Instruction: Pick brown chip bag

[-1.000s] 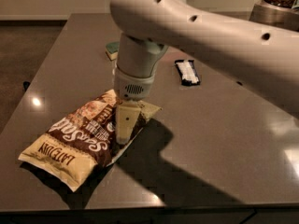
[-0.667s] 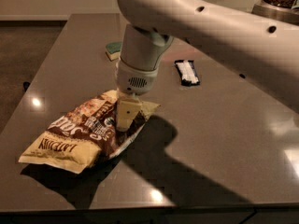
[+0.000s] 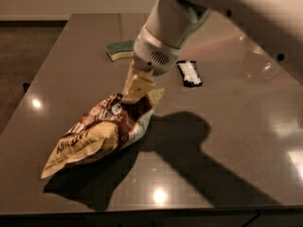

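The brown chip bag (image 3: 97, 134) is a crinkly bag with a dark brown middle and cream-yellow ends. It hangs tilted, its upper right end raised and its lower left end near or on the dark table (image 3: 227, 141). My gripper (image 3: 137, 94) reaches down from the white arm and is shut on the bag's upper right end. A cream finger (image 3: 138, 86) shows against the bag's top edge.
A green sponge (image 3: 120, 49) lies at the back of the table, left of the arm. A small black-and-white packet (image 3: 189, 73) lies to the right of the gripper. The table's front edge runs along the bottom; its left edge drops to the floor.
The gripper has risen with the bag's right end in it. The bag has gone from lying flat to hanging tilted, its right end lifted off the table.
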### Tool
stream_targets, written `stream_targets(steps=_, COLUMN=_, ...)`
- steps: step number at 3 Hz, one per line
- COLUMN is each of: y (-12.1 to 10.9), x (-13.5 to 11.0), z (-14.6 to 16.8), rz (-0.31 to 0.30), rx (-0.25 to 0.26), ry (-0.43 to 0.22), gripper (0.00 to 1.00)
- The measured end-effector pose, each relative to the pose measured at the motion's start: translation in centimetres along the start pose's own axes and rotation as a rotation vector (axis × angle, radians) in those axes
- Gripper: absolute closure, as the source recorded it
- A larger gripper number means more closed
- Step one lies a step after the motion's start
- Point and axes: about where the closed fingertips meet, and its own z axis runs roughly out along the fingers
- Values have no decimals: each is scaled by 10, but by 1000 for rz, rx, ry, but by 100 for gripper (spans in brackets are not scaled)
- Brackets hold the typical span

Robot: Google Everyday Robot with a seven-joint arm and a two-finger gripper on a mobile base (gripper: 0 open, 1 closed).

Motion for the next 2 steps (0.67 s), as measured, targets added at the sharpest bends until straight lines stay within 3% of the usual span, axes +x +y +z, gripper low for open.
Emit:
stream_targets(steps=1, y=-3, x=-12, z=-43, rz=7, rx=-13, ry=-148, gripper=100)
stream_targets(steps=2, y=-3, x=-26, z=-76, rz=3, rx=-17, ry=-270, gripper=100)
